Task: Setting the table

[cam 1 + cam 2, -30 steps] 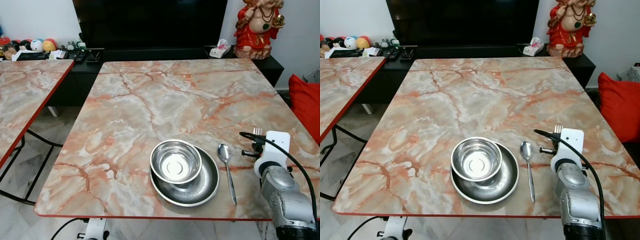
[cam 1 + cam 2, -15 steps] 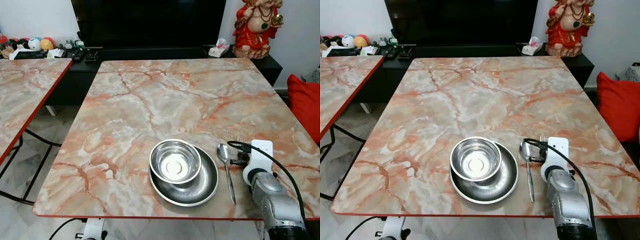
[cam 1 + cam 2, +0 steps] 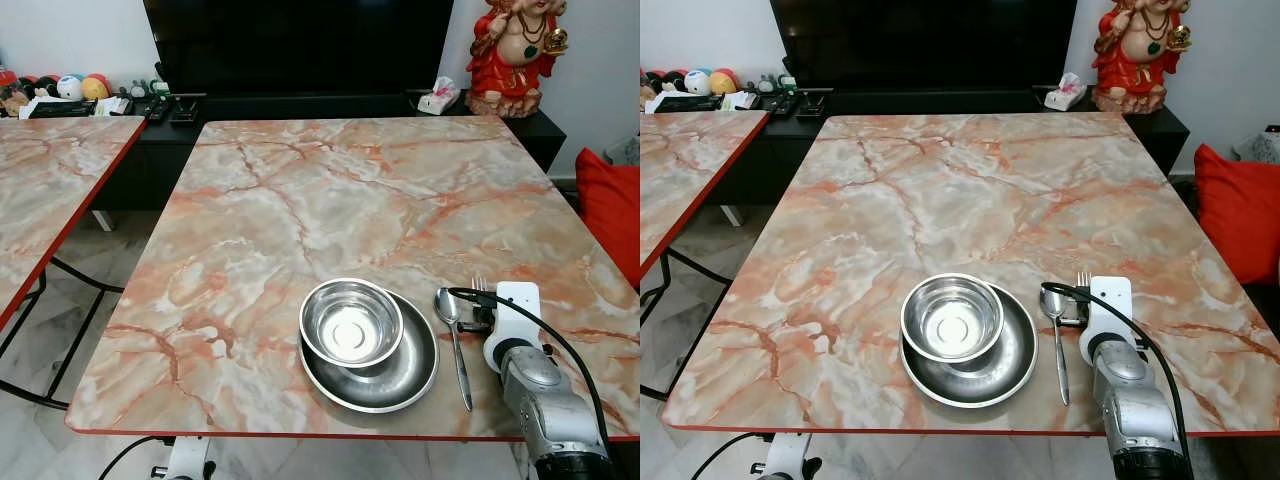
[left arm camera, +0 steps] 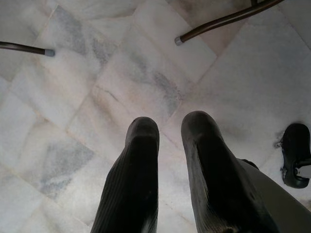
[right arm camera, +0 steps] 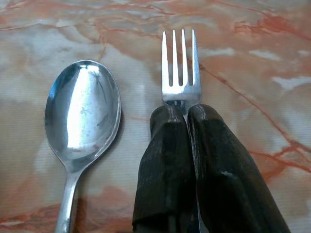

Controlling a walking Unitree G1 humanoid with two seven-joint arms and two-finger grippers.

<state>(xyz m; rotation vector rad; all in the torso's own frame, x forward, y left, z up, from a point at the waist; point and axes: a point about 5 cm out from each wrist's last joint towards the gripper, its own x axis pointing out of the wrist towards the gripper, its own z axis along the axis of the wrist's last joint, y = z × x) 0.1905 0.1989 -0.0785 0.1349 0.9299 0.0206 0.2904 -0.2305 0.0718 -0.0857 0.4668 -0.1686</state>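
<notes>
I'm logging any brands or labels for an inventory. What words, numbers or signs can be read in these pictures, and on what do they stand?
None can be read.
The fork held in the right gripper, the spoon, the bowl and the plate show no marking.
The small items on the black cabinet are too small to read.

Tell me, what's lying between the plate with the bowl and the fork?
The spoon lies there, between the plate holding the bowl and the fork pinched in the right gripper. The eye views show it.
</notes>
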